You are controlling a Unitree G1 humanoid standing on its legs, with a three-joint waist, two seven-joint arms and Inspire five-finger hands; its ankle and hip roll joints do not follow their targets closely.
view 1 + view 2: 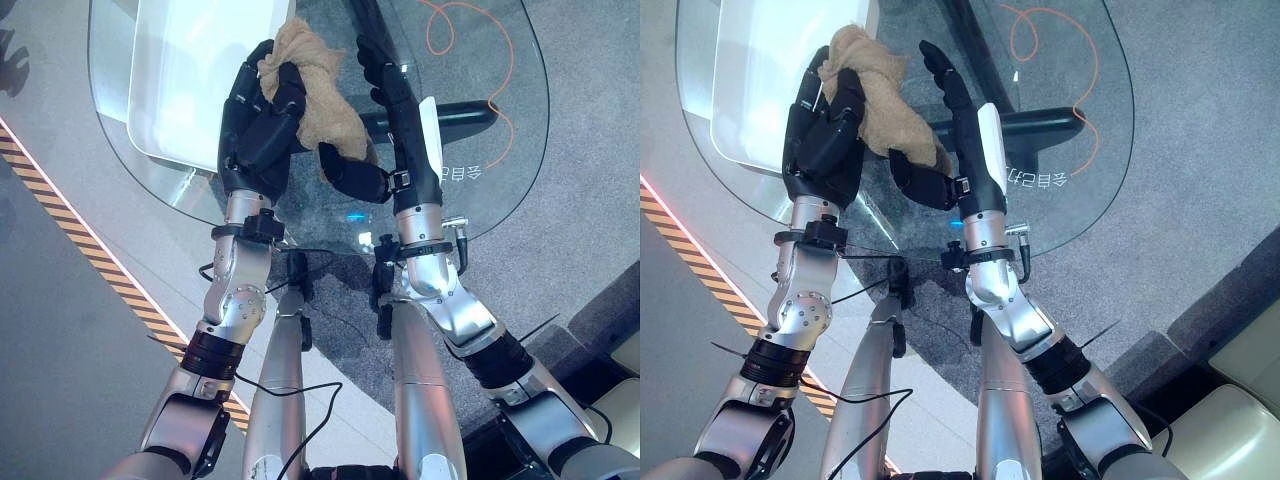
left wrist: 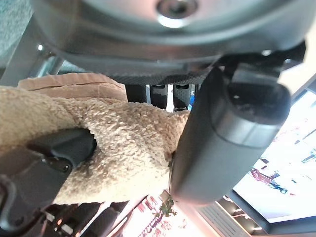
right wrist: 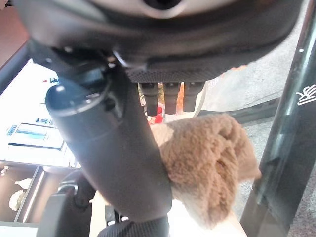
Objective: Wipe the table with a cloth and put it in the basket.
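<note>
Up above the glass surface, the left hand has its fingers curled round the tan cloth, gripping its upper bunched end; in the left wrist view the thumb and a finger press into the fleecy fabric from either side. From that grip the cloth hangs across toward the right hand and bulges between the two hands. The right hand stands just beside it, its fingers held fairly straight and pointing away from the robot, while its thumb reaches under the lower edge of the cloth and touches it. In the right wrist view the thumb lies against the cloth, and the straight fingers are spread clear of the fabric, so this hand is open and only props the cloth rather than clutching it.

Beyond the left hand, on its outer side, a white tray-like object sits on the glass. Past the right hand's fingertips an orange cable loops on the grey carpet seen through the glass, and a dark table-base bar runs beneath the surface just behind that hand. Further out on the left arm's side, a yellow-and-black striped strip crosses the floor.
</note>
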